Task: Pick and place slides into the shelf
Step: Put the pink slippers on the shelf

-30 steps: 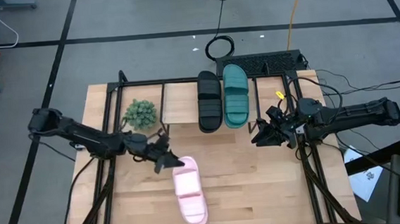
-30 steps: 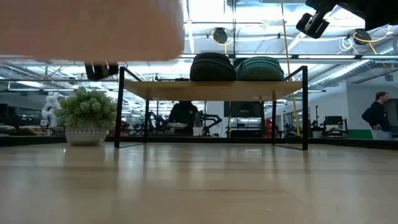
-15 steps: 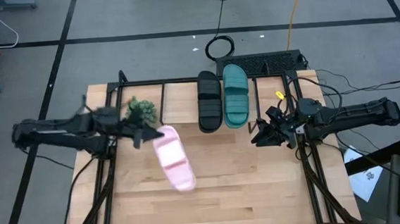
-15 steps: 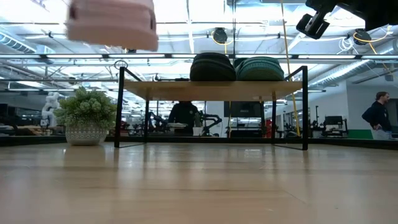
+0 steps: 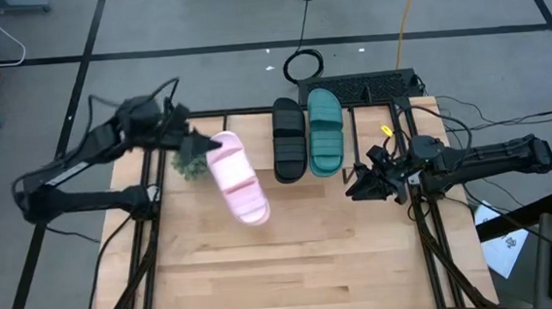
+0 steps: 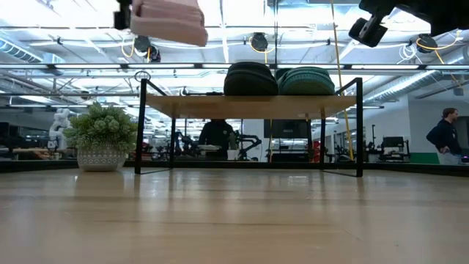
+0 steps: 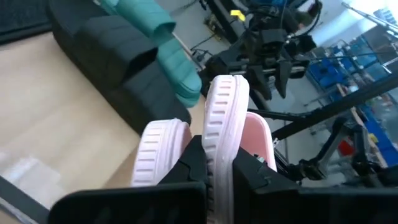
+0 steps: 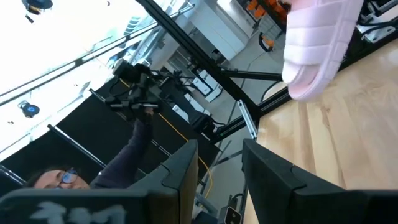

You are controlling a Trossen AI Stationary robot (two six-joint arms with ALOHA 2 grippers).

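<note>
My left gripper (image 5: 197, 143) is raised over the table's far left part and shut on the pale pink slide (image 5: 236, 178), which also shows high in the low view (image 6: 170, 18). The black slide (image 5: 290, 139) and the teal slide (image 5: 325, 132) lie side by side, soles down, on the right part of the light-wood shelf (image 5: 246, 142). The shelf's left part is bare. My right gripper (image 5: 354, 188) hovers open at the shelf's near right corner, touching nothing. My left gripper pinches a ribbed edge (image 7: 219, 134) at the pink slide's far-left end between its two fingers (image 7: 194, 163). The slide is lifted clear and reaches out from the fingers toward the table's near right, above shelf height.
A small potted plant (image 5: 189, 161) stands on the table by the shelf's left end, right under my left gripper. Black frame rails run along the table's left and right sides. Bare wooden tabletop (image 5: 342, 257) lies in front of the shelf. People are in the room beyond (image 6: 447, 136).
My left gripper has risen and moved toward the table's far edge, carrying the pink slide up from the near middle of the table toward the shelf's left part. The slide has turned about somewhat on the way. My right arm has kept still.
</note>
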